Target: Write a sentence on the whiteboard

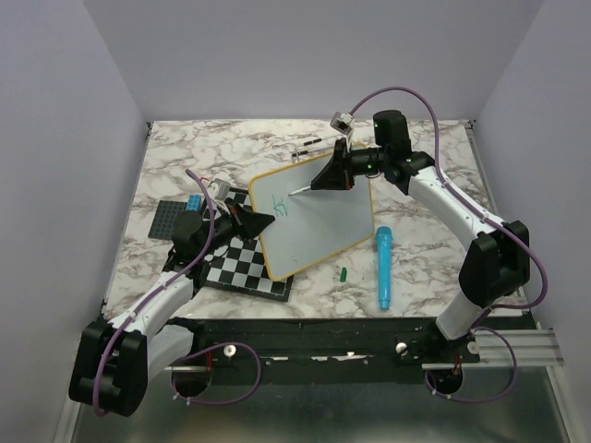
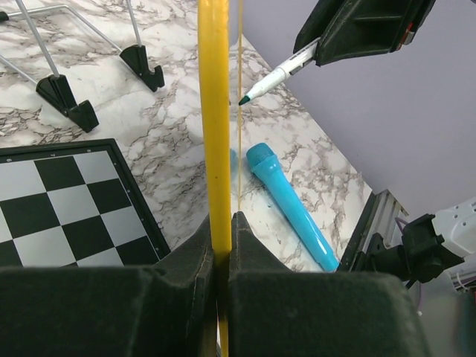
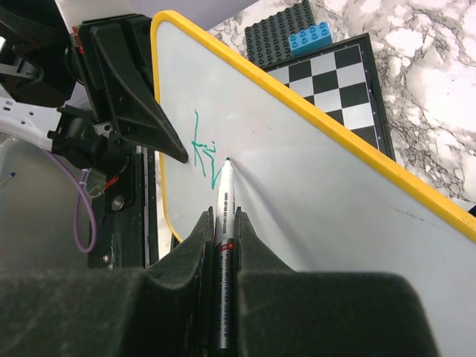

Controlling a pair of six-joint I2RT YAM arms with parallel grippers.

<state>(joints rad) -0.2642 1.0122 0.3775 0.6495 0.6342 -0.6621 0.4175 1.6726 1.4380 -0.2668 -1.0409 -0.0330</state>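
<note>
– Status, right end effector (image 3: 224,219)?
– Clenched on a white marker (image 3: 225,190), barrel pinched between both fingers. The green tip sits on the whiteboard (image 3: 320,216) face, just beside the green lettering (image 3: 201,149).
– Lettering readable?
– No — only a few thin strokes, close to where the left end effector (image 2: 222,227) holds the board. Can't make out letters.
– Left grip?
– Clamped on the board's yellow frame (image 2: 213,111), edge-on between the fingers. Board is tilted, not flat. In the top view it overlaps a checkered board (image 1: 238,269). Whether its lower edge touches the surface (image 1: 443,157) — can't tell.
– Anything else around?
– Blue toy microphone (image 1: 382,268) lying right of the whiteboard, with a small green cap (image 1: 343,273) between the two. Dark brick plate (image 1: 171,217) carrying a blue brick (image 1: 196,201), beside the left arm. Wire stand (image 2: 67,100) with black feet, past the checkered board in the left wrist view.
</note>
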